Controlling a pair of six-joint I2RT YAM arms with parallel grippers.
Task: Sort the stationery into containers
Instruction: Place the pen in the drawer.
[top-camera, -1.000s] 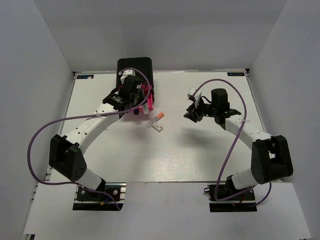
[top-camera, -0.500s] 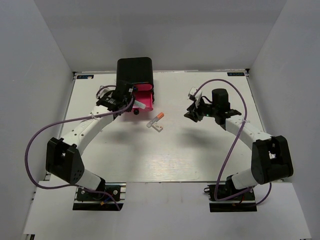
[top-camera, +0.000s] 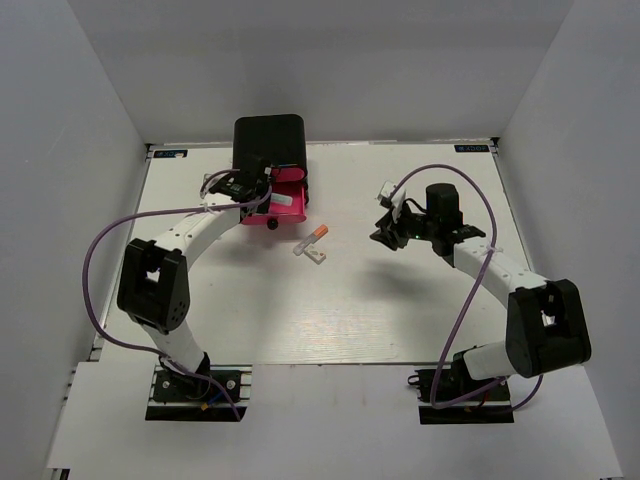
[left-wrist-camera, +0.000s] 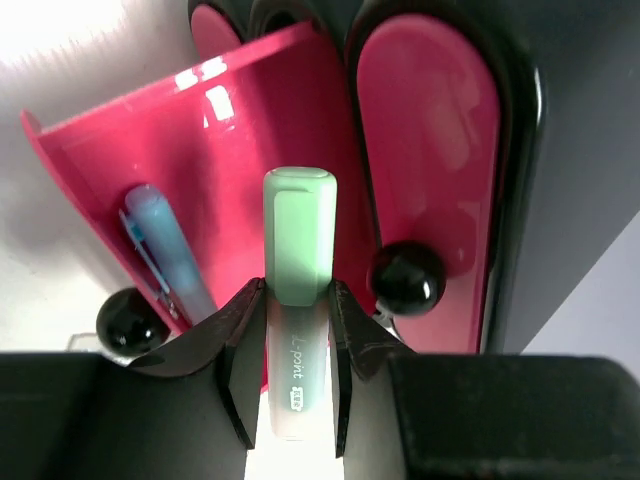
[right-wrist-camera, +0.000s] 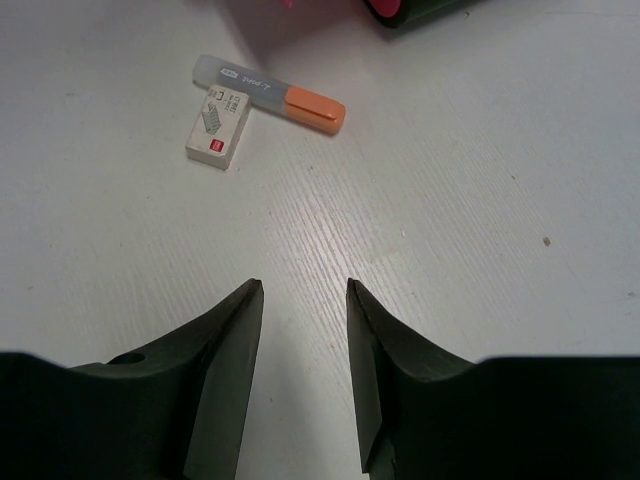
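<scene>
The left fingers (left-wrist-camera: 238, 335) pinch one green marker (left-wrist-camera: 298, 240). A second ago the left gripper (top-camera: 260, 188) hung over the open drawer (left-wrist-camera: 250, 140). Now it sits at the drawer's 9 o'clock. The right gripper (right-wrist-camera: 302, 290) is partly open and holds nothing. One blue pen (left-wrist-camera: 168, 250) lies in the drawer. One grey marker (right-wrist-camera: 268, 95) and one eraser (right-wrist-camera: 218, 125) touch each other at the right gripper's 9 o'clock.

White table (top-camera: 330, 320) stood boxed in on 3 sides, plain pale grey back wall (top-camera: 330, 60), left wall (top-camera: 60, 150), right wall (top-camera: 590, 150), light fell evenly, faint soft shadows lay on the tabletop
</scene>
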